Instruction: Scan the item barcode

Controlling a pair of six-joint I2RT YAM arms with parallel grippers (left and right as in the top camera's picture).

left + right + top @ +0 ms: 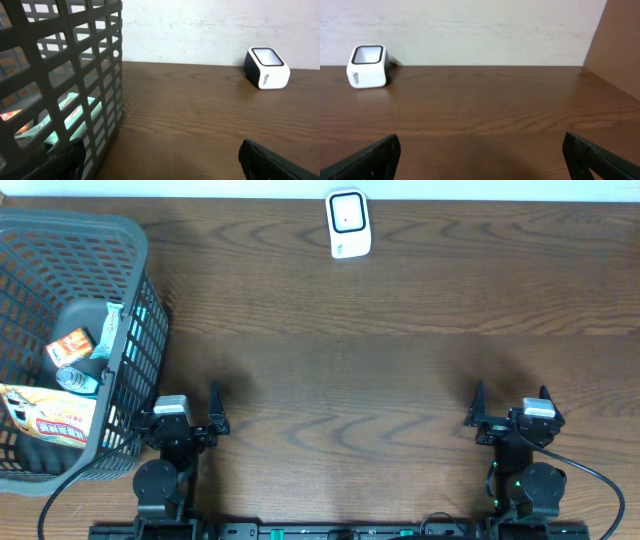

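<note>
Left gripper (186,406): its jaws are wide open with nothing in them. It is raised above the near edge of the brown wooden table (350,380).
Right gripper (512,404): it is also wide open and holds nothing.
Where the things are: the packets lie in the dark grey plastic mesh basket (140,290). The basket is just beside the left gripper, on its left side, and well apart from the right gripper.
Scanner: the small white box scanner with a black window (348,224) stands far ahead of both grippers, about between them.
Could go wrong, bump: the basket wall is right next to the left gripper. A sideways reach could push or tip the basket.
Could go wrong, grab: the packets lie close together. The jaws could pinch two at once, or slip off a soft one.
Could go wrong, scan: I can't see any barcode from here. If it faces away from the scanner window, or the wrapper crinkles, I think the scan would fail.
How the packets look: there is a small orange packet (70,343), a long teal and white wrapper (108,330) and a big white and orange snack bag (50,420). All look thin, shiny and soft.
</note>
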